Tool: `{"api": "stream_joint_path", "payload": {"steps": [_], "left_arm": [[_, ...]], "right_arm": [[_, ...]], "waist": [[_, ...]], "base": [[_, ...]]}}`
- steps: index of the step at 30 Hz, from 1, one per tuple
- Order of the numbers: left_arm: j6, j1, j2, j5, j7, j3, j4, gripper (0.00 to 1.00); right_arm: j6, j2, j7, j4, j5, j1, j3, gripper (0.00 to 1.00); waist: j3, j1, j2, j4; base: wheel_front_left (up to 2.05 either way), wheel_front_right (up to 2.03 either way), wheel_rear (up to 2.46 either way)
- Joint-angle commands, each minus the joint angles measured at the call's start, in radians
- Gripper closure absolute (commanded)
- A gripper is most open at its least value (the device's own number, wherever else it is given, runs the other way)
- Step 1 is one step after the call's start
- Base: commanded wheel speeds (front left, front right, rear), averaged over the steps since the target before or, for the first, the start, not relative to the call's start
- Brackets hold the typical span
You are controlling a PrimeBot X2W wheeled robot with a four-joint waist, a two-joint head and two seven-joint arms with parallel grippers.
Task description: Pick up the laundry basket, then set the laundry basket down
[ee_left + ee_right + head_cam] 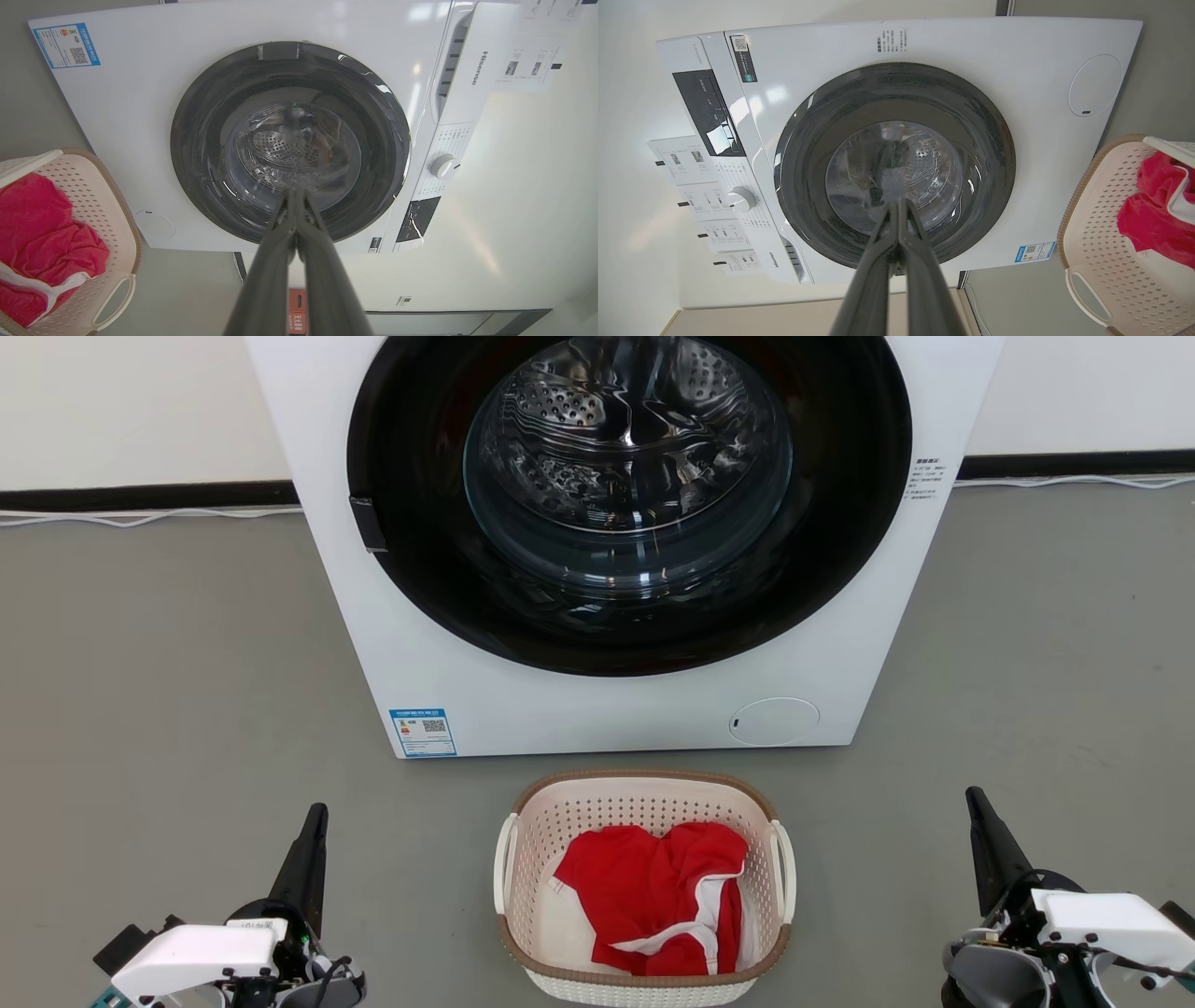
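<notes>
Looking across from the left, I have my left tool [316,821] at the lower left over the grey floor [168,691], its two fingers pressed together with nothing between them. In the middle, well apart from both tools, the laundry basket [597,807] stands on the floor just in front of the white front-loading washing machine [420,653], whose round door [616,495] is closed. A red garment [653,896] with white trim lies crumpled inside the basket. At the right, my right tool [978,812] is likewise closed and empty.
</notes>
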Motion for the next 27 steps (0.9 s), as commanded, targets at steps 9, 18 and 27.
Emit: {"api": "stream_joint_path", "payload": {"steps": [9,18,27], "left_arm": [[-0.007,-0.037,0.014,0.001,0.006,0.024,-0.029,1.00],[-0.007,-0.037,0.014,0.001,0.006,0.024,-0.029,1.00],[-0.007,-0.037,0.014,0.001,0.006,0.024,-0.029,1.00]], "right_arm": [[0.007,-0.011,0.007,-0.031,0.007,-0.023,0.020,1.00],[0.007,-0.011,0.007,-0.031,0.007,-0.023,0.020,1.00],[0.007,-0.011,0.007,-0.031,0.007,-0.023,0.020,1.00]], "waist": [[0.000,0.0000,-0.0001,0.000],[0.000,0.0000,-0.0001,0.000],[0.000,0.0000,-0.0001,0.000]], "base": [[0.00,0.00,0.00],[0.00,0.00,0.00],[0.00,0.00,0.00]]}}
